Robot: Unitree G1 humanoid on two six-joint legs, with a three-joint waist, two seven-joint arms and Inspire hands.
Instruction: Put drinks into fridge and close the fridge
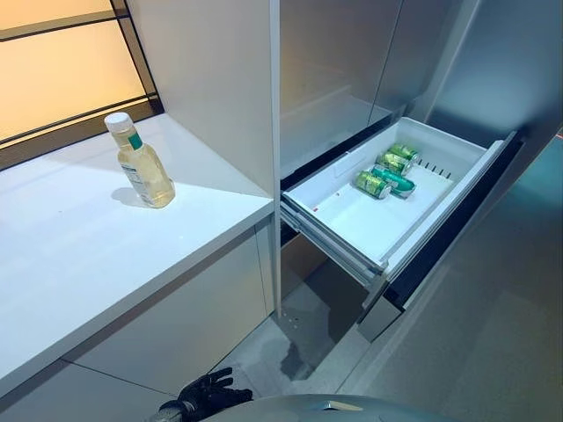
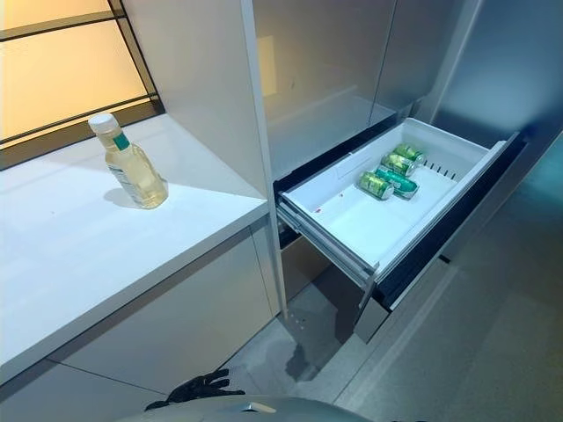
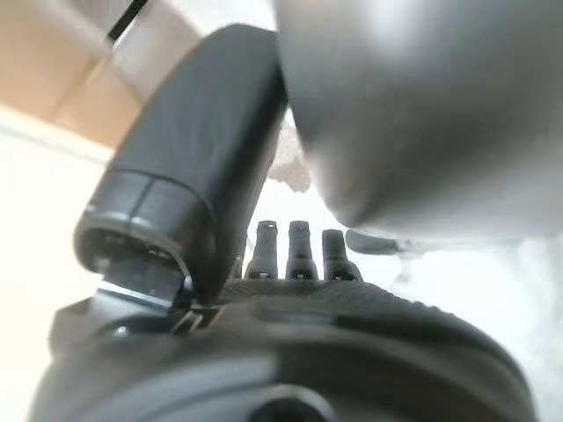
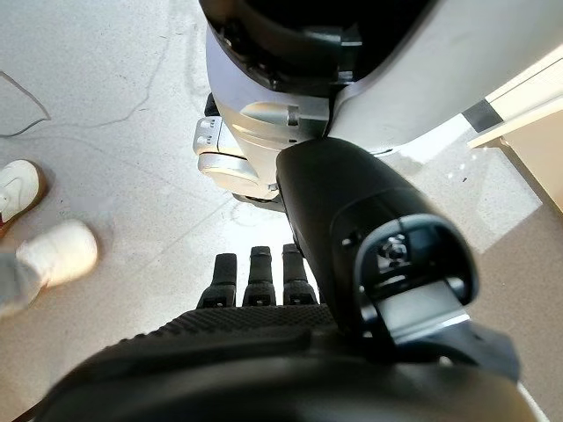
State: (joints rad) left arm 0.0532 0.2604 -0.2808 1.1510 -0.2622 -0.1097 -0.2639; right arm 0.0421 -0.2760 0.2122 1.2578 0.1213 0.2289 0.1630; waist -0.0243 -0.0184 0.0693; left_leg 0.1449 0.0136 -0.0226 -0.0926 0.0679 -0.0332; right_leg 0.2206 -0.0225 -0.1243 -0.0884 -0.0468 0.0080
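Left hand (image 1: 209, 393), dark and empty, hangs low near the floor (image 1: 493, 334) at the bottom of the head views, its fingers spread loosely and straight. In its own wrist view the fingers (image 3: 299, 251) point straight out with nothing between them and the thumb. Right hand (image 4: 255, 352) appears only in its own wrist view, also hanging down over the grey floor with fingers (image 4: 259, 272) straight and holding nothing; a person's white shoes (image 4: 53, 251) stand on the floor nearby. Up on the white surface (image 1: 62, 264) at the left stands a clear bottle (image 1: 142, 164) of pale yellow drink with a white cap and a green neck band, upright and near the back, by the window. To its right rises a tall white cabinet panel (image 1: 220, 88), and beside that the grey fridge (image 1: 352, 70). The fridge's lower drawer (image 1: 352, 224) is pulled fully out. Inside its white tray lie green cans (image 1: 387, 171) on their sides, grouped close together toward the drawer's back half, some touching. The front half of the tray is bare white.
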